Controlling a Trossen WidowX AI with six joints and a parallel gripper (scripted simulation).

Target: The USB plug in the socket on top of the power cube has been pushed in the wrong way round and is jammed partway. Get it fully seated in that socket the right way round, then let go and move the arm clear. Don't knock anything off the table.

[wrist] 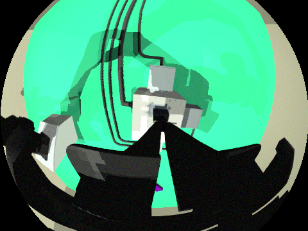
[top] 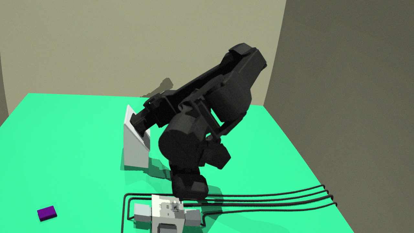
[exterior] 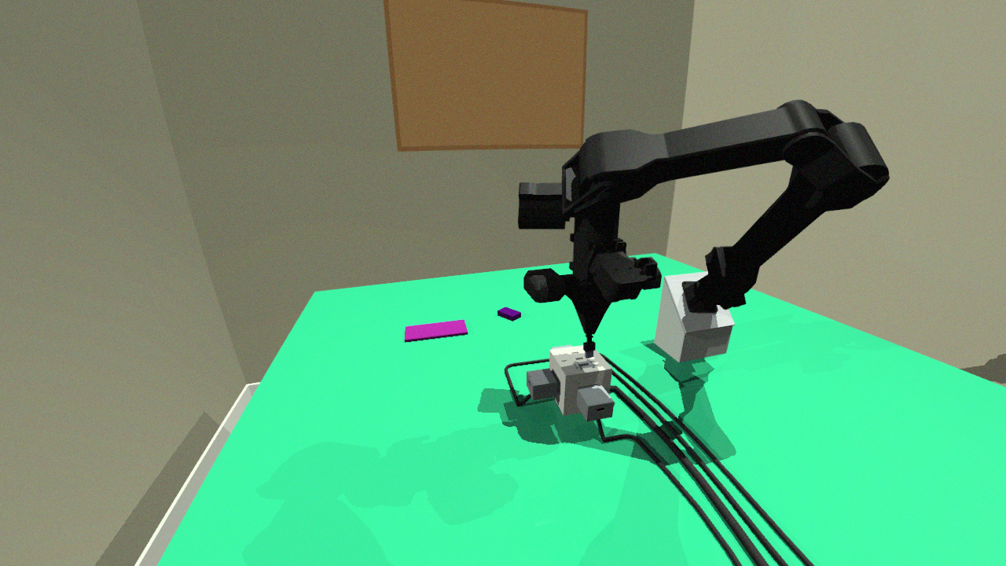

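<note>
My gripper [exterior: 589, 336] [wrist: 162, 126] points straight down and is shut on the black USB plug [exterior: 589, 347] [wrist: 160, 114]. The plug is upright over the socket area on top of the white power cube [top: 157, 213] [exterior: 570, 398] [wrist: 139, 123]. A short grey part shows under its black body in the exterior view. I cannot tell whether its metal tip is in the socket or just above it, or which way round it faces. In the top view the arm hides the plug and fingertips. Pale metal socket parts [top: 175, 206] show on the cube's top.
Grey adapters [top: 142, 213] [exterior: 595, 403] [wrist: 162, 77] stick out from the cube's sides. Black cables [top: 254, 205] [wrist: 120, 64] run beside it. A purple block [top: 47, 213] [exterior: 509, 314] [wrist: 158, 188] and a magenta slab [exterior: 435, 330] lie farther off. The white wedge base [top: 134, 150] [exterior: 703, 343] stands behind.
</note>
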